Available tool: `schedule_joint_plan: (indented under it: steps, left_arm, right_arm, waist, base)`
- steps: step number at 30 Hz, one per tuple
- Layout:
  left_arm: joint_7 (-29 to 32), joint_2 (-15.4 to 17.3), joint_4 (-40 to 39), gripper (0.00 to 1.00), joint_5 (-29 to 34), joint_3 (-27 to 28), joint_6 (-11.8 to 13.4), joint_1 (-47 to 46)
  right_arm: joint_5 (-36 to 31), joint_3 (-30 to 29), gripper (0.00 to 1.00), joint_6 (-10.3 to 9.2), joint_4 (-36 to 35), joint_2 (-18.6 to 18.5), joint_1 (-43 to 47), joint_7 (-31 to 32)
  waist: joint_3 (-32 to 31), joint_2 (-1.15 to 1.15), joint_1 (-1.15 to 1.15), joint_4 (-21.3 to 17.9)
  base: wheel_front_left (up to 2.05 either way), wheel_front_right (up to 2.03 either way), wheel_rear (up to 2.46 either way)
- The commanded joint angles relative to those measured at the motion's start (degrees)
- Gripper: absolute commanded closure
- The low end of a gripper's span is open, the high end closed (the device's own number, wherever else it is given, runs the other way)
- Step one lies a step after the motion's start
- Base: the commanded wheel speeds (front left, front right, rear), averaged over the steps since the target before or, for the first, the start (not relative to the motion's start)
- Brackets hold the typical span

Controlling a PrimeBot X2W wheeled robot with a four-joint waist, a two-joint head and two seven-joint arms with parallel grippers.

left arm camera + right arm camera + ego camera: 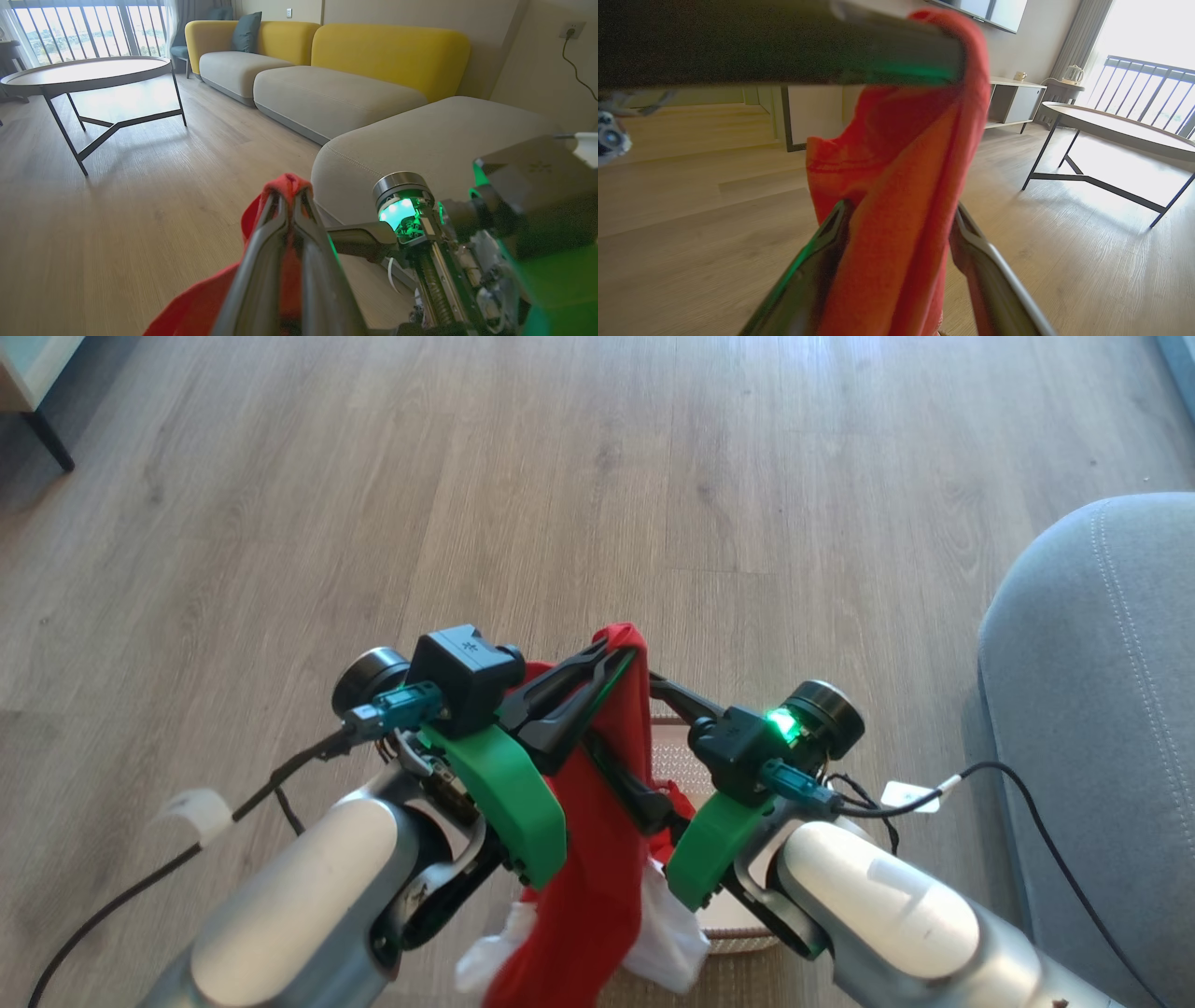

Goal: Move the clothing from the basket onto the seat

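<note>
A red jersey from the clothing (607, 840) hangs from my left gripper (616, 653), which is shut on its top fold; in the left wrist view the left gripper (287, 191) pinches red fabric at the tips. White trim (672, 933) dangles at the bottom. My right gripper (624, 719) reaches in from the right, open, its fingers either side of the hanging cloth; the right wrist view has the right gripper (900, 210) straddling the red bundle. The basket (747, 943) sits on the floor under the arms, mostly hidden. The grey seat (1092, 709) lies to the right.
Wood floor spreads ahead and left. A round coffee table (88, 74) on dark legs stands beyond, with a yellow-backed sofa (387, 51) behind the seat. A low TV cabinet (1013, 100) lines the far wall. A black cable (1027, 803) trails by the right arm.
</note>
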Motion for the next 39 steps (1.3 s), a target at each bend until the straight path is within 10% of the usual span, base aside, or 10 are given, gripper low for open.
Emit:
schedule_joint_plan:
  steps: [1, 3, 5, 12, 16, 17, 39]
  left_arm:
    - [0.1, 0.5, -2.4, 1.00, 0.5, 2.3, -0.2, -4.5]
    - [0.3, 0.5, -2.9, 1.00, 0.5, 2.0, -0.1, -4.3]
    - [0.4, 0.6, -3.3, 1.00, 0.5, 2.0, 0.1, -4.1]
    - [0.0, 0.9, -3.9, 0.98, 0.2, 1.9, 0.5, -3.2]
    - [-1.4, 1.0, -3.3, 0.03, 0.0, 2.2, 0.9, -2.1]
    - [-1.9, 0.9, -3.0, 0.00, -0.1, 2.2, 0.9, -1.7]
    - [-13.8, -0.8, 4.1, 0.00, 3.1, -0.9, -1.4, 2.2]
  right_arm:
    - [0.4, -0.4, 0.00, 0.40, -1.0, 0.8, -1.7, -0.3]
    - [0.8, -0.4, 0.13, 0.40, -0.4, 0.8, -1.4, -0.3]
    - [1.6, -0.3, 1.00, 0.40, 0.2, 0.8, -1.2, -0.3]
    - [5.4, 0.6, 1.00, 0.40, 1.4, -0.9, -1.4, -0.3]
    - [6.2, -1.2, 1.00, 0.40, 0.5, -2.3, -1.8, -0.3]
    - [6.3, -1.7, 1.00, 0.40, 0.1, -2.8, -1.8, -0.3]
    - [3.0, -19.3, 1.00, 0.40, -14.9, -14.1, 4.2, 3.2]
  waist:
    - [0.0, 0.00, 0.00, -0.1]
    - [0.0, 0.00, 0.00, -0.3]
    - [0.1, 0.00, 0.00, -0.4]
    - [0.5, 0.00, 0.00, -0.8]
    - [0.8, 0.00, 0.00, -1.5]
    - [0.9, 0.00, 0.00, -1.8]
    - [6.7, 0.00, 0.00, -14.4]
  base:
    - [0.00, 0.00, 0.00]
    - [0.00, 0.00, 0.00]
    - [0.00, 0.00, 0.00]
    - [0.00, 0.00, 0.00]
    - [0.00, 0.00, 0.00]
    - [0.00, 0.00, 0.00]
    - [0.00, 0.00, 0.00]
